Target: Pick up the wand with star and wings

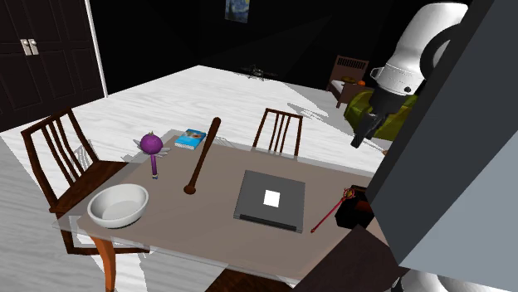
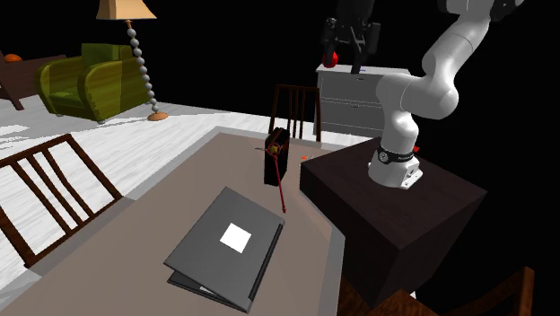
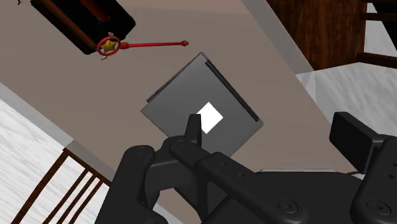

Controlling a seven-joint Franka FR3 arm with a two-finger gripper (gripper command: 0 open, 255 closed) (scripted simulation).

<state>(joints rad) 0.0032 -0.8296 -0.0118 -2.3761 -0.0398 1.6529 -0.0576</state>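
Note:
The wand has a thin red shaft and a red ring head holding a yellow star, with small pale wings beside it. It lies on the brown table with its head against a dark box, close to the stand. It also shows as a red wand in the shoulder view and a red wand in the second exterior view. My gripper hangs high above the table, open and holding nothing, over a grey flat case. The gripper is well above the wand, and the gripper is off to the side.
A grey flat case with a white square lies mid-table. A baseball bat, a purple-headed winged stick, a book and a white bowl lie farther off. Wooden chairs ring the table. The dark stand abuts it.

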